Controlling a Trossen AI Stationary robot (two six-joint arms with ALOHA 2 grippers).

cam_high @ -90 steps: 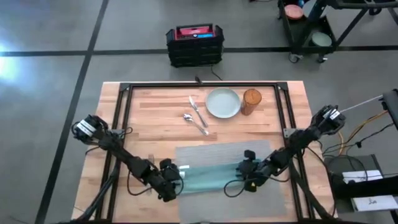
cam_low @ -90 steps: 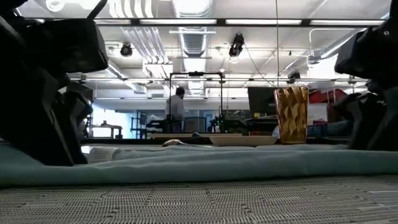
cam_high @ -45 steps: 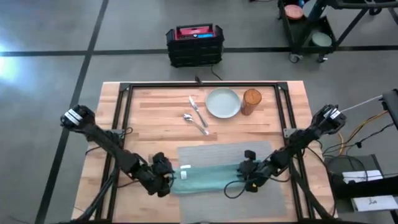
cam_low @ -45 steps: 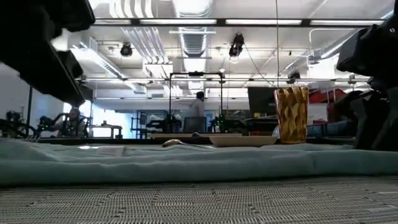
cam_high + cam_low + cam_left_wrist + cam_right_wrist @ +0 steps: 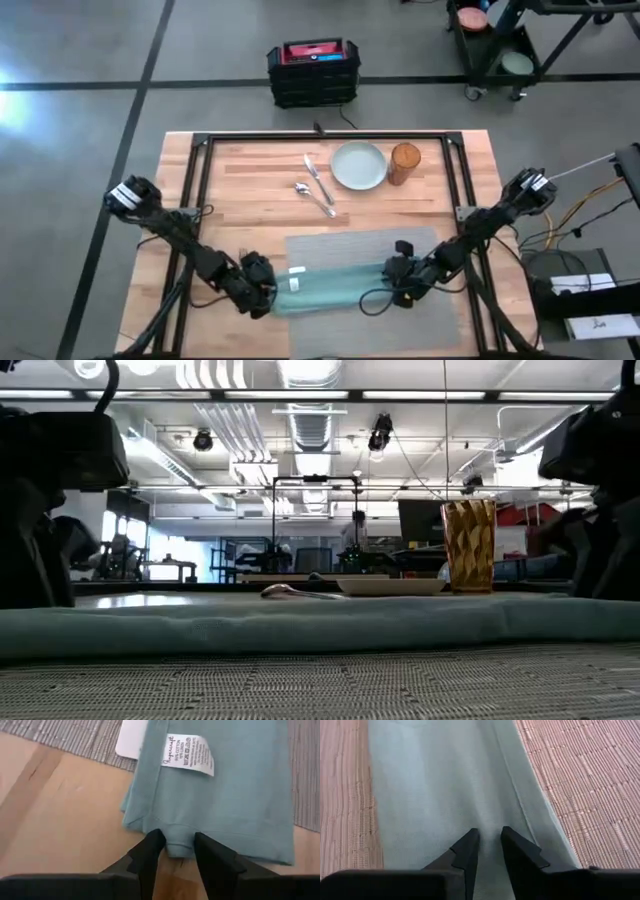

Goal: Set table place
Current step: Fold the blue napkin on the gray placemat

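With my left gripper point(image 5: 174, 845) and right gripper point(image 5: 488, 840) each pinched on an end of the teal napkin point(image 5: 335, 283) lying across the placemat point(image 5: 400, 250), I must move both evenly.

We see a black crate point(image 5: 313, 73) on the grey floor point(image 5: 80, 90) beyond the table's far edge — red and blue items inside. At the upper right, a wheeled cart point(image 5: 500, 45) carries round dishes.
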